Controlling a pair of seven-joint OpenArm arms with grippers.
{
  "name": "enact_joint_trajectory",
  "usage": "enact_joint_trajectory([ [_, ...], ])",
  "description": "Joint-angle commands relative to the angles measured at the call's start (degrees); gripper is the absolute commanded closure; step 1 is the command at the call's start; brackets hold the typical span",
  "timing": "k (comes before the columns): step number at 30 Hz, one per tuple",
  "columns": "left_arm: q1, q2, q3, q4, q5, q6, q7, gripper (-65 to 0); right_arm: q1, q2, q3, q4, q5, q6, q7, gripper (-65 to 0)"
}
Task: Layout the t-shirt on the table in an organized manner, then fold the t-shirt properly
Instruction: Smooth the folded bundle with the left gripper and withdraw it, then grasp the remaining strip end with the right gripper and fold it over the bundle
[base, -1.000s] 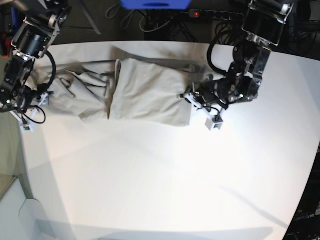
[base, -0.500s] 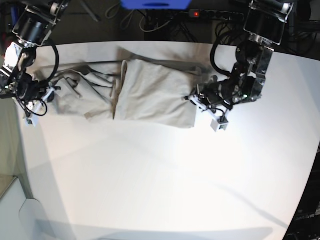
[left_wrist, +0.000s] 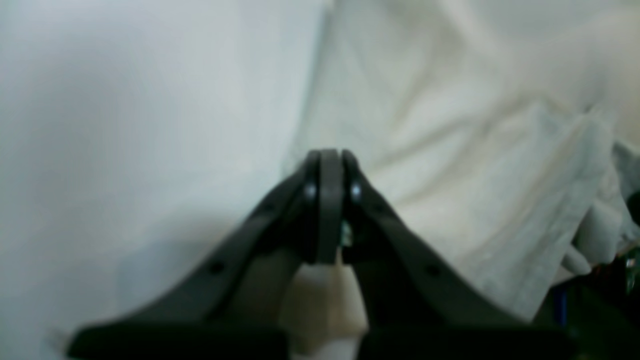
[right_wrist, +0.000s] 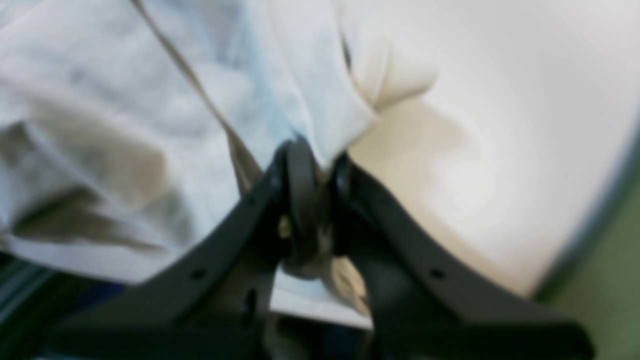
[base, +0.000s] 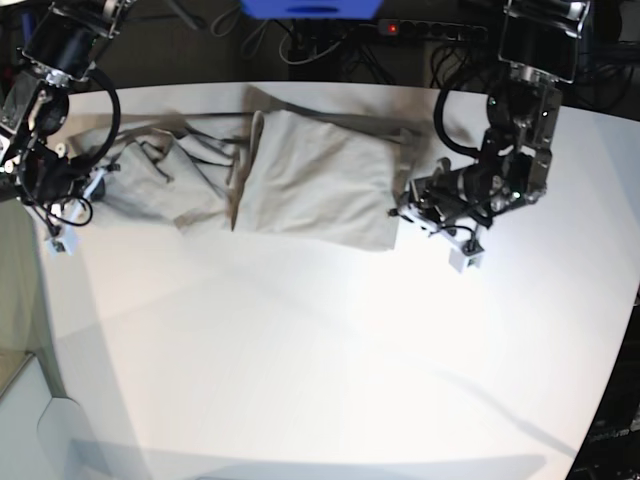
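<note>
White and smooth, the worktop (base: 330, 360) fills most of the base view, its rounded far edge backing onto a dark clutter of cables, a power strip (base: 430, 30) with a red light and something blue (base: 310, 8). Most of its near half is bare.

Along the far side lies the t-shirt (base: 300, 180), light grey-beige, soft and rumpled, stretched sideways in a long band. One part of it lies fairly flat as a broad panel; the other part, towards the right gripper (right_wrist: 312, 165), is bunched into loose folds and creases, with a darker seam line running between the two. Nothing of a tag can be made out.

At one end the left gripper (left_wrist: 327, 165) sits right at the edge of the flat panel. Its jaws are pressed fully together; the wrist view shows cloth just beyond and beside the tips, but whether any is caught between them I cannot tell. At the opposite end the right gripper has its jaws nearly together, pinching a fold of the shirt's edge, which rises out from between the tips with the worktop showing beside it.
</note>
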Motion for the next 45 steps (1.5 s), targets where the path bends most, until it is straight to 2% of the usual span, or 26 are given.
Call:
enact_joint_trajectory([
  [1,-0.7,-0.2,-0.7,1.2,-2.7,0.7,0.4,0.0,0.6,0.8,0.2,1.9,0.3,0.2,0.1,0.0],
  [14,2.2,-0.9,-12.2,1.3,-17.2,0.6,0.5,0.0,0.4,0.5,0.2,5.2,0.4,0.2,0.1,0.0],
  [22,2.2,-0.9,-12.7,1.3,-17.0,0.7,0.7,0.0,0.5,0.4,0.2,5.2,0.5,0.2,0.1,0.0],
  [28,4.5,-3.7,-13.1,1.1,-16.9,1.2,0.7,0.0,0.3,0.2,0.0,11.3,2.9,0.2,0.1,0.0],
  [35,6.6,-4.6,-12.6,0.2,-16.7,1.4,0.4,0.0,-1.2,-3.8,-7.6,20.9,3.0,0.2,0.1,0.0],
  [38,7.1,-3.1,-12.6,-0.5,-13.5,2.1,0.7,0.0,-1.4,-5.2,-10.6,21.2,3.0,0.2,0.1,0.0],
  [41,8.5,-0.3,-12.6,-0.3,-10.0,6.6,0.7,0.0,-2.3,-5.3,-13.3,21.4,3.0,0.2,0.1,0.0],
  [45,8.6,2.8,-12.6,-0.9,-8.8,7.1,0.7,0.0,-2.3,-6.9,-15.3,21.9,3.0,0.2,0.1,0.0],
])
